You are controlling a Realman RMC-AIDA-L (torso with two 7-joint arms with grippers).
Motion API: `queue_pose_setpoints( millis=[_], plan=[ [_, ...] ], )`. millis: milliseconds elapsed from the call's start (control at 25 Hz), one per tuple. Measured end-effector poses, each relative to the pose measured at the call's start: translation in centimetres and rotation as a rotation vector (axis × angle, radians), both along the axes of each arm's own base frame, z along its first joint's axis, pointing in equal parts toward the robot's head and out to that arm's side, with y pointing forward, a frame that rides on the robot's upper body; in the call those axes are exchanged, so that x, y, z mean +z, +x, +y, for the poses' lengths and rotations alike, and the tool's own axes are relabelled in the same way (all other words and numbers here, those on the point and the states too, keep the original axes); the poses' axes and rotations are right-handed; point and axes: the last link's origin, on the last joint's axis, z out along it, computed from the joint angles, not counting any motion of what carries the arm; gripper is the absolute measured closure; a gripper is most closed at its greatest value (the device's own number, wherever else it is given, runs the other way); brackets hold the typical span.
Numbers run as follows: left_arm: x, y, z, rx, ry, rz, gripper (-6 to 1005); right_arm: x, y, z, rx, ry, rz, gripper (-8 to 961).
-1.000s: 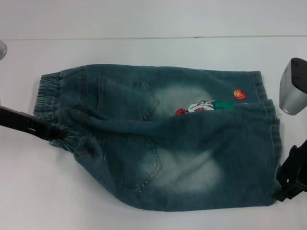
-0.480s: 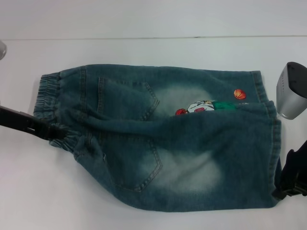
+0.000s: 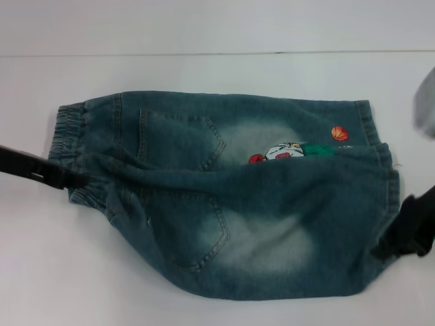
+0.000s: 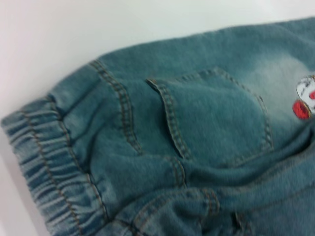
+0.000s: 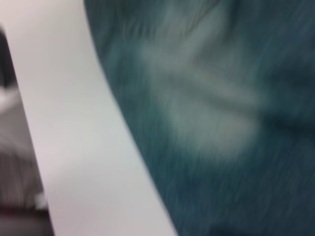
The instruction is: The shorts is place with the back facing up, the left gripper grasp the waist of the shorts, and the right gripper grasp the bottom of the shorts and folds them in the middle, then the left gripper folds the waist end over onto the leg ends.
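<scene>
Bare white table [image 3: 204, 68], test-bench setting, plain backdrop

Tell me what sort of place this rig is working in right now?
Probably a lab or test bench set up for folding clothes: a plain white table with only denim shorts on it. The left tool meets the waist, the right tool the leg end. No household items show.
</scene>
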Motion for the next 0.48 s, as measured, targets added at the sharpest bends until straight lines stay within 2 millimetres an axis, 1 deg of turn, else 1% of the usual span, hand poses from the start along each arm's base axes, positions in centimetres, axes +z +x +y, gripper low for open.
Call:
queue_pose_setpoints(
  millis=[160, 280, 360, 480],
  plan=[
    [1.0, -0.1, 0.4, 0.033, 0.037, -0.016, 864, 1.9, 0.8, 0.2, -0.044, 0.136, 0.176, 950],
    [1.9, -0.2, 0.7, 0.058, 0.074, -0.031, 861, 2.9, 1.4, 0.2, -0.063, 0.242, 0.285, 950],
    [2.7, -0.3, 1.0, 0.080, 0.112, -0.051, 860, 3.5, 2.0, 0.3, -0.084, 0.328, 0.360, 949],
    [3.4, -0.6, 1.2, 0.100, 0.152, -0.070, 858, 3.9, 3.1, 0.5, -0.120, 0.445, 0.438, 949]
  ],
)
